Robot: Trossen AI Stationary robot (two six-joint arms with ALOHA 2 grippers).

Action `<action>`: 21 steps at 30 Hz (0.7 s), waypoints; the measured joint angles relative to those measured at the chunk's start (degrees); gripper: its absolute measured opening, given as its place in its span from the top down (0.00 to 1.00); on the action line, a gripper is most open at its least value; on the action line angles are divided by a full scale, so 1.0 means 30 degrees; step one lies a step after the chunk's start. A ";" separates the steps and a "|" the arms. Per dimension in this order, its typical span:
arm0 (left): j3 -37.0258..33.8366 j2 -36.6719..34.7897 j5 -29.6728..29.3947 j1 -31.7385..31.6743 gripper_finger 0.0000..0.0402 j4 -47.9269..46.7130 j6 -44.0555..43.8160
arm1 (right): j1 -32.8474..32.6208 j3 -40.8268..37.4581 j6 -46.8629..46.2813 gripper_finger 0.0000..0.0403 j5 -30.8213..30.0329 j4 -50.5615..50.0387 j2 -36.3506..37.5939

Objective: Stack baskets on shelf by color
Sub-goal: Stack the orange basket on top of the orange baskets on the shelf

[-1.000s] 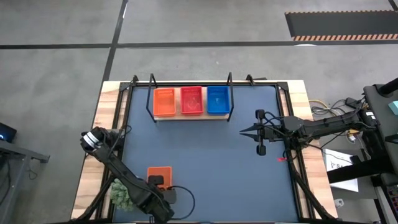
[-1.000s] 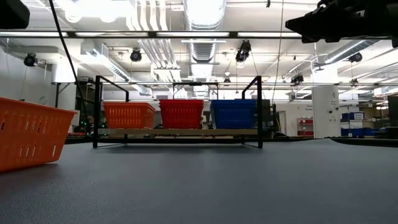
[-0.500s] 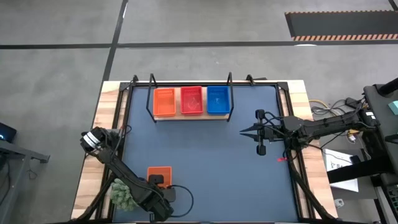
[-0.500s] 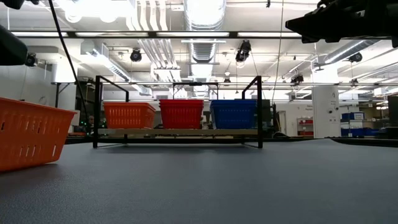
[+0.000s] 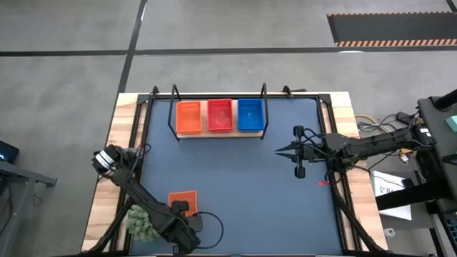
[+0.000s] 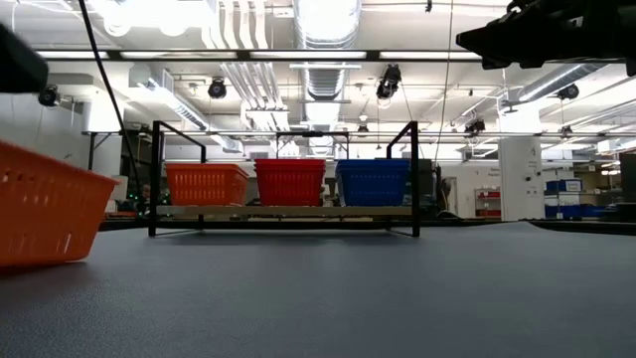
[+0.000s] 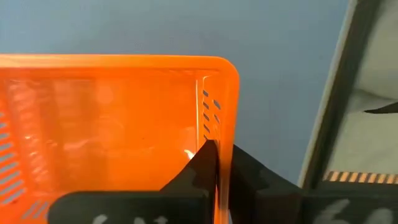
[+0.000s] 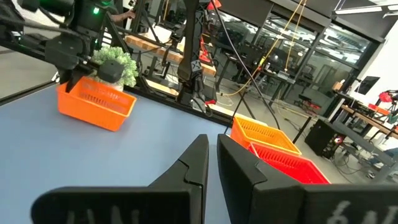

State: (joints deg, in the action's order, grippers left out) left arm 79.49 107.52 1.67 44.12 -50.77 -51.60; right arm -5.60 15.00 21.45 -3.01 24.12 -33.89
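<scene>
At the left of the worktop point(image 5: 125, 128), near its front edge, we have our left claw point(image 7: 216, 163) clamped on the wall of a loose orange basket point(image 5: 183, 200). In the left wrist view one finger sits inside the mesh wall and the other outside, at the corner of the rim. In the low view the basket looks tipped, its near side higher, so we judge it is leaving the dark-blue mat point(image 5: 235, 171). A green spiky plant ball point(image 5: 140, 221) lies just beside the arm, towards the worktop's left edge.

Moving rightwards and to the far side, the shelf point(image 5: 219, 133) carries three baskets in a row: an orange basket on the shelf point(image 5: 188, 116), a red basket point(image 5: 220, 114) and a blue basket point(image 5: 249, 113). The relation we care about is this: the orange slot lies almost straight away from our left claw, across the mat, at the shelf's left end. The held basket's long axis runs roughly across the shelf's length, and the shelved baskets lie crosswise too, so we judge no turn is needed before nesting.

At the far right, our right claw point(image 8: 211, 158) waits closed and empty above the mat, well apart from the shelf. The left arm is plainly nearer.
</scene>
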 joint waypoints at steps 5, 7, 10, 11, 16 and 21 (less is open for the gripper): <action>0.1506 -0.0013 -0.0015 -0.0955 1.00 -0.1002 0.1049 | 0.0000 0.0000 0.0000 0.93 0.0000 -0.0003 0.0000; 0.2152 -0.0013 -0.0164 -0.1387 1.00 -0.1654 0.1671 | 0.0002 0.0000 0.0000 0.93 0.0001 -0.0022 0.0000; 0.3231 -0.0013 -0.0534 -0.2019 1.00 -0.3045 0.2826 | -0.0003 0.0000 0.0000 0.93 0.0000 -0.0080 0.0000; 0.3587 -0.0013 -0.0843 -0.2209 1.00 -0.3582 0.3268 | 0.0000 0.0000 0.0000 0.93 0.0000 -0.0084 0.0000; 0.5404 -0.0013 -0.2563 -0.3088 1.00 -0.6727 0.5454 | 0.0001 0.0000 0.0000 0.93 0.0000 -0.0085 0.0000; 0.6826 -0.0050 -0.4519 -0.4025 1.00 -0.9987 0.7708 | -0.0003 -0.0004 0.0003 0.93 0.0000 -0.0087 0.0000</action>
State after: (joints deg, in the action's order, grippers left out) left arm 99.96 107.37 -11.88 32.04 -80.73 -28.48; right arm -5.61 14.99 21.46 -3.01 23.86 -33.89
